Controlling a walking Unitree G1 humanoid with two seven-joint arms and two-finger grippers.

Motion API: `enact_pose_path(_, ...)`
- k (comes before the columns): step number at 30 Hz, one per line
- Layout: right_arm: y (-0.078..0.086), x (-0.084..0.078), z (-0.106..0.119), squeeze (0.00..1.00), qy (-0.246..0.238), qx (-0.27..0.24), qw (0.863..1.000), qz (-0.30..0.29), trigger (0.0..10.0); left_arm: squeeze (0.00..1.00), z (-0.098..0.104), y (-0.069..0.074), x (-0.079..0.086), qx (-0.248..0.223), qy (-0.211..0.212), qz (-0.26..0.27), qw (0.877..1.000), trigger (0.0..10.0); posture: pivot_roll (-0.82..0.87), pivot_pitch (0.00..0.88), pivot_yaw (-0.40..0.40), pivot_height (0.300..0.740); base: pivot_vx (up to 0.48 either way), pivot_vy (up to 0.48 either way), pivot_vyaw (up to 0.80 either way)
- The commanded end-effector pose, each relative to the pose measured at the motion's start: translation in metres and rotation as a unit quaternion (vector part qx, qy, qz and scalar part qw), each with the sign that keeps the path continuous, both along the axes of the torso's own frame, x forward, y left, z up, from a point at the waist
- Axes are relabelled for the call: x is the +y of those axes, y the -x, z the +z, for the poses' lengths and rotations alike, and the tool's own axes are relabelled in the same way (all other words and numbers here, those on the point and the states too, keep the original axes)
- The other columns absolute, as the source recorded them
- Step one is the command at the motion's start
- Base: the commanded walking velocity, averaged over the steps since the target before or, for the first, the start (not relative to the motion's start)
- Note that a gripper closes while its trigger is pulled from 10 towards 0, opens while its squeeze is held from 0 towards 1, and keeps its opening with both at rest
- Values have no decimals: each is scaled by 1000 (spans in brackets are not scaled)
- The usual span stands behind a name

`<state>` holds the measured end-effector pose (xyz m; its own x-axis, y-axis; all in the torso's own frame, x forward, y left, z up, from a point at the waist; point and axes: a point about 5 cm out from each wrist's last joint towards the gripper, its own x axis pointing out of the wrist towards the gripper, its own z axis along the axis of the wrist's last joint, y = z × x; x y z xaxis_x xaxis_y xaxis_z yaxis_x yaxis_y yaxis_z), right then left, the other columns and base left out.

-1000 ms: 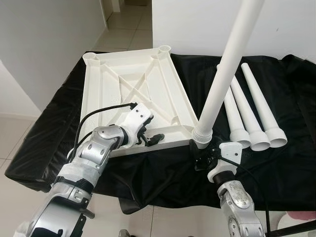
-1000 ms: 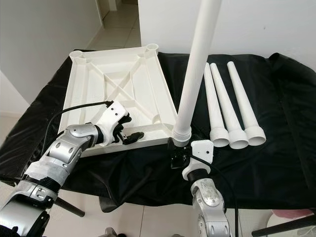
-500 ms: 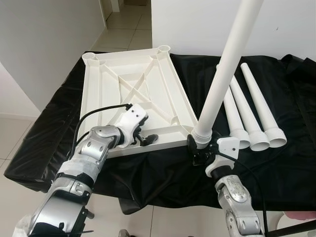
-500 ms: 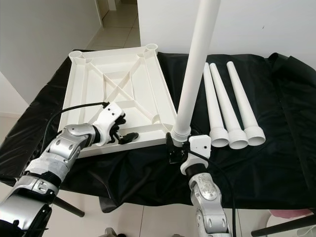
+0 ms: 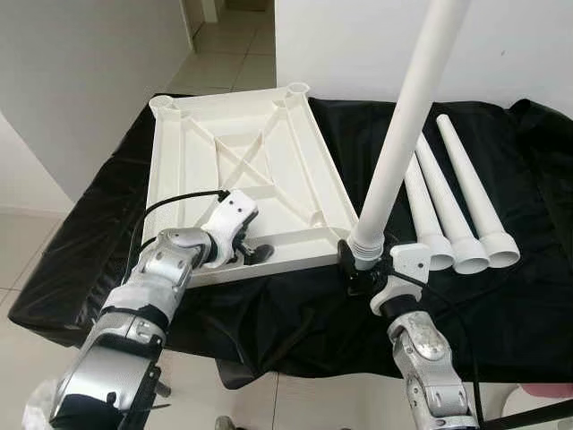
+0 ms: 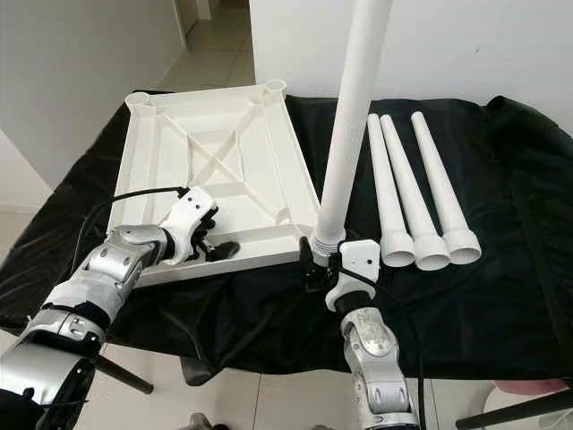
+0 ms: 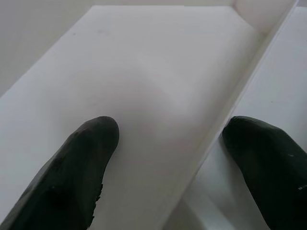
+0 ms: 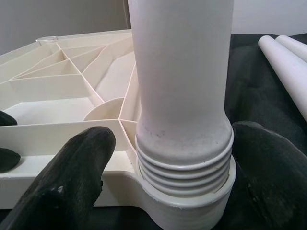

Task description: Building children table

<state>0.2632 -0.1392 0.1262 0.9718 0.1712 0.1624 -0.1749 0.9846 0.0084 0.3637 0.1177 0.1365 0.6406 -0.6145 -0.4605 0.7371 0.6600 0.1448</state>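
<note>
A white plastic tabletop (image 5: 242,143) lies upside down on a black cloth, ribs facing up. My left gripper (image 5: 249,255) is shut on its near rim (image 7: 158,96), one black finger (image 7: 72,177) on each side of the wall. A long white table leg (image 5: 403,125) stands nearly upright, its threaded end in the near right corner socket (image 8: 182,211). My right gripper (image 5: 363,269) is shut on that leg (image 8: 180,72) just above the threads.
Three more white legs (image 5: 457,197) lie side by side on the black cloth (image 5: 501,305) to the right of the tabletop, wide ends toward me. A white wall stands behind the table and tiled floor lies to the left.
My left gripper has slid to the left along the inner rib. The right gripper and the leg's base have shifted slightly left, toward the corner.
</note>
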Motion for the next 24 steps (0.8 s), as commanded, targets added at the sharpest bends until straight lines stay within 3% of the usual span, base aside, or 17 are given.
enact_pose_path(1, 0, 6, -2, 0, 1, -1, 1000, 8, 10000, 0, -5, -8, 17, -37, -42, 124, 991, 10000, -99, 27, 71, 740, 0, 0, 0)
enact_pose_path(4, 0, 6, -2, 0, 1, -1, 1000, 8, 10000, 0, -6, -8, 17, -33, -39, 124, 991, 10000, -99, 27, 71, 740, 0, 0, 0)
enact_pose_path(5, 1, 6, -3, 0, 2, -1, 1000, 8, 10000, 0, -7, -8, 17, -29, -38, 125, 991, 9020, -100, 28, 72, 740, 0, 0, 0)
enact_pose_path(6, 1, 6, -3, 0, 3, 0, 1000, 8, 10000, 0, -9, -7, 18, -23, -39, 128, 991, 4510, -104, 26, 74, 740, 0, 0, 0)
enact_pose_path(9, 1, 6, -4, 0, 3, 0, 1000, 8, 10000, 0, -10, -7, 18, -19, -39, 130, 991, 4510, -104, 26, 74, 740, 0, 0, 0)
enact_pose_path(10, 1, 5, -4, 0, 4, 0, 1000, 7, 10000, 0, -10, -7, 18, -18, -38, 131, 990, 2667, -106, 26, 75, 740, 0, 0, 0)
enact_pose_path(11, 1, 5, -4, 0, 3, 0, 1000, 6, 10000, 0, -10, -7, 19, -18, -38, 132, 990, 0, -106, 24, 73, 740, 0, 0, 0)
enact_pose_path(24, 0, 6, -6, 0, 7, 2, 1000, 11, 10000, 0, -11, -8, 23, -17, -32, 149, 988, 0, -98, 21, 65, 740, 0, 0, 0)
